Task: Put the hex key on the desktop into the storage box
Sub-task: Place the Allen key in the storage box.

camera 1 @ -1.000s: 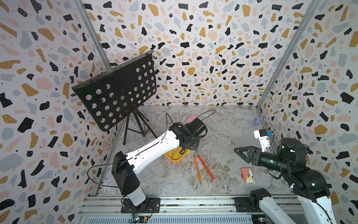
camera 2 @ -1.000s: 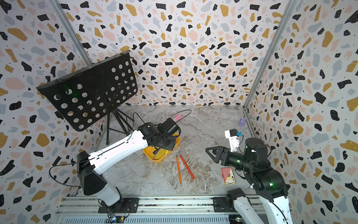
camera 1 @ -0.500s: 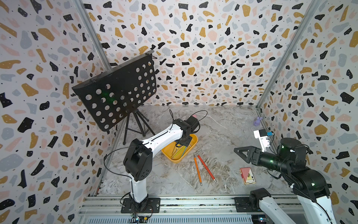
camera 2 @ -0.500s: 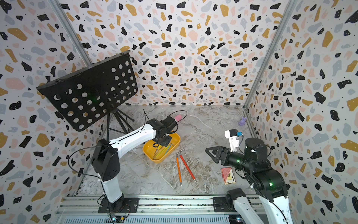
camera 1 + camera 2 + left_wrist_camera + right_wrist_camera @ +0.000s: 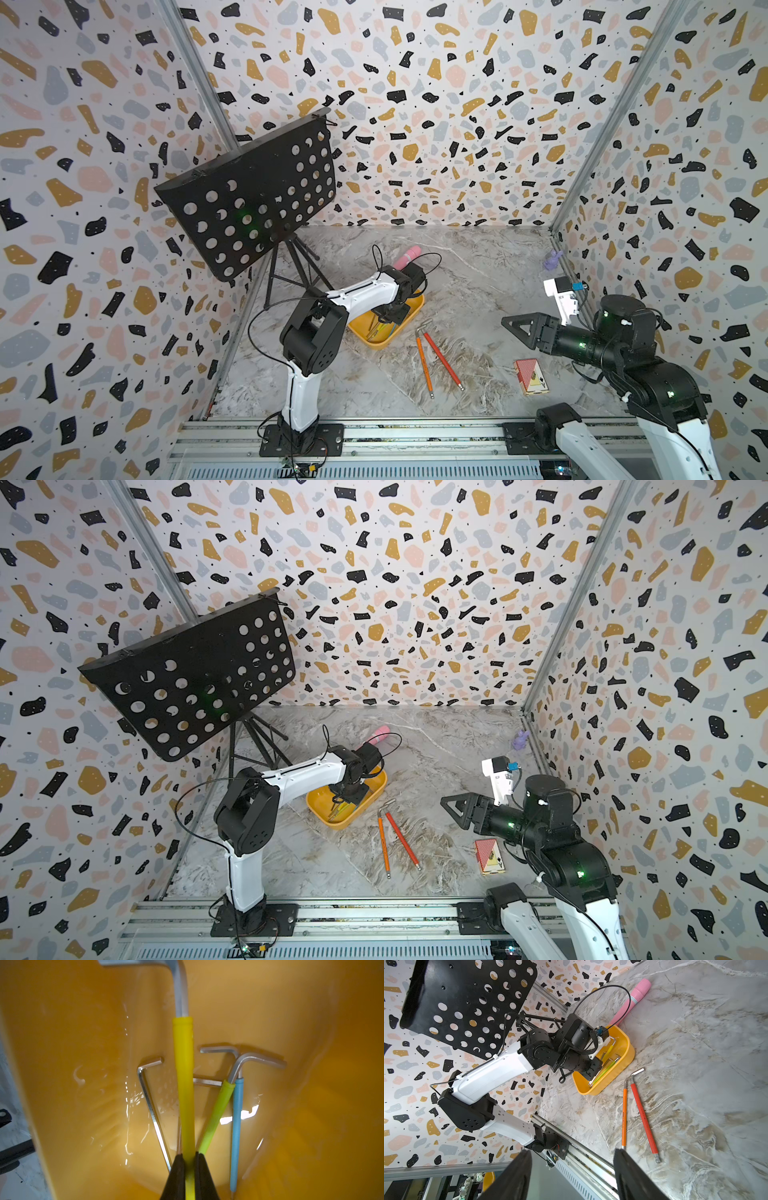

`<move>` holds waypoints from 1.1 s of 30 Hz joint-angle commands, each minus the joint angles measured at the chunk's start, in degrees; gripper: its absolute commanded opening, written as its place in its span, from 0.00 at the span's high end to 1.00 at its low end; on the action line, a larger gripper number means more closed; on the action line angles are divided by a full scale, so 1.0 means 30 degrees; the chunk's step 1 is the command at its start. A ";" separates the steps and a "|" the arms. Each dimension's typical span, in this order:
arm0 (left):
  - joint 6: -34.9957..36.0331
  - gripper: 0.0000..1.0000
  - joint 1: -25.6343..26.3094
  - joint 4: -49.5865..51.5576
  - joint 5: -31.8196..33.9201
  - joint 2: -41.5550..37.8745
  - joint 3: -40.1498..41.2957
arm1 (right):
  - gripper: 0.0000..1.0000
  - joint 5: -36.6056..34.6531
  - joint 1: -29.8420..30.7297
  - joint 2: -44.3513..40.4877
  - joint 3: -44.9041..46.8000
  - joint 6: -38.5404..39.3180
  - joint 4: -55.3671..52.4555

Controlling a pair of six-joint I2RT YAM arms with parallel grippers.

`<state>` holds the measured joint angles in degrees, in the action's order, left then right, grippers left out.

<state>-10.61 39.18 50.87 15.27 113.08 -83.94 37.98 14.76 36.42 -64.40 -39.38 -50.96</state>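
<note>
while inside storage box (image 5: 62, 1043), left pincer (image 5: 189, 1157) tight on yellow hex key (image 5: 184, 1084)

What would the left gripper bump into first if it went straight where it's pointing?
Probably the storage box. The left gripper, shut on the yellow hex key, points into it, so the key's bent end would likely touch its wall or floor first; depth is unclear.
</note>
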 commanded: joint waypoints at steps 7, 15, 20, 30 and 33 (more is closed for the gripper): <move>-0.0097 0.99 0.0047 -0.0240 -0.0617 0.0014 0.0432 | 0.32 0.0173 0.0088 0.0128 -0.0050 0.0298 -0.0034; -0.0114 0.80 0.0036 -0.0154 -0.0715 -0.0329 0.0560 | 0.32 0.0178 0.0088 0.0196 -0.0092 0.0265 0.0024; -0.0301 0.70 0.0065 0.0024 -0.0496 -0.1109 0.0420 | 0.32 0.0171 0.0087 0.0220 -0.0037 0.0272 0.0011; -0.4447 0.53 0.1441 0.1408 0.0640 -0.4900 -0.0818 | 0.32 0.0100 0.0088 0.0204 -0.0099 0.0225 0.0072; -0.6910 0.54 0.2402 0.1455 0.0345 -0.5672 -0.0615 | 0.32 0.0111 0.0088 0.0180 -0.0101 0.0237 0.0054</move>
<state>-23.05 44.21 52.95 15.99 97.45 -85.27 37.98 14.81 36.75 -64.20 -39.33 -50.98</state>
